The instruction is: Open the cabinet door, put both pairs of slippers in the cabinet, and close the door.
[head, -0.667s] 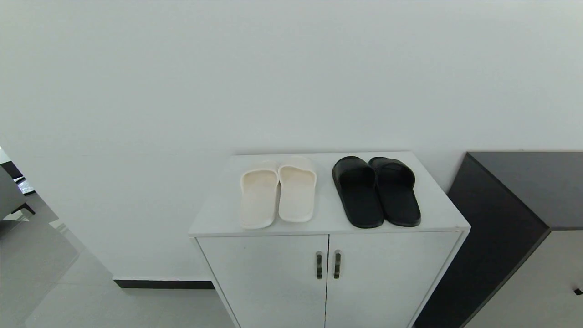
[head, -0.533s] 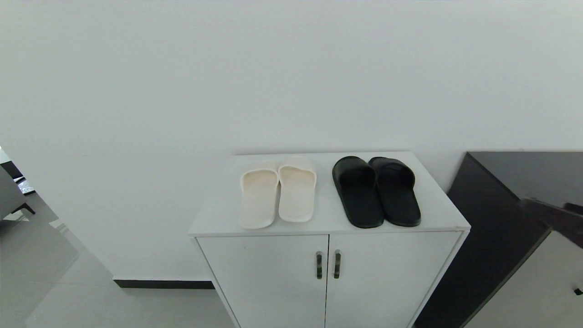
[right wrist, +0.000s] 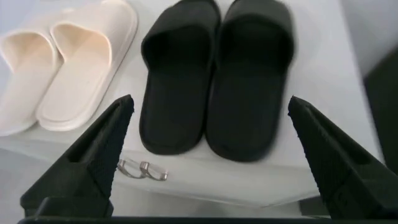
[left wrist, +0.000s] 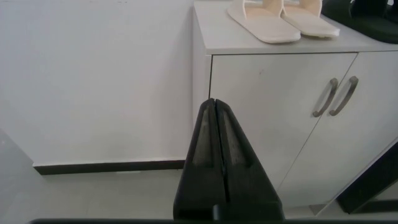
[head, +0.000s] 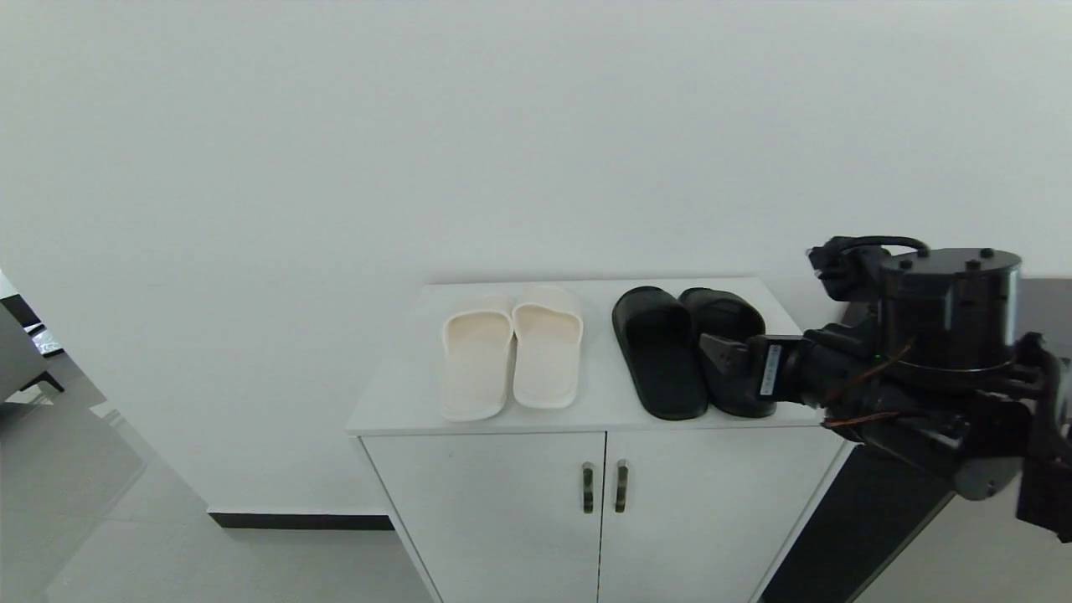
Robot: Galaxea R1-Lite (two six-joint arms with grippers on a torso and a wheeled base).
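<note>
A white cabinet (head: pixel 469 494) stands against the wall with both doors shut and two metal handles (head: pixel 603 487) at the middle seam. On its top lie a cream pair of slippers (head: pixel 511 352) and, to the right, a black pair of slippers (head: pixel 670 352). My right gripper (head: pixel 712 352) hovers at the right black slipper's heel. In the right wrist view it (right wrist: pixel 210 104) is open above the black pair (right wrist: pixel 214 74), beside the cream pair (right wrist: pixel 62 68). My left gripper (left wrist: pixel 216 146) is shut on nothing, outside the head view.
A dark cabinet (head: pixel 846 536) stands close on the right of the white one. Pale floor (head: pixel 167 561) lies open to the left, with a black skirting strip (head: pixel 301 523) along the wall. Grey furniture (head: pixel 21 352) shows at the far left edge.
My right arm has come into the head view from the right and moved to the cabinet top by the black slippers. The slippers and doors have not moved.
</note>
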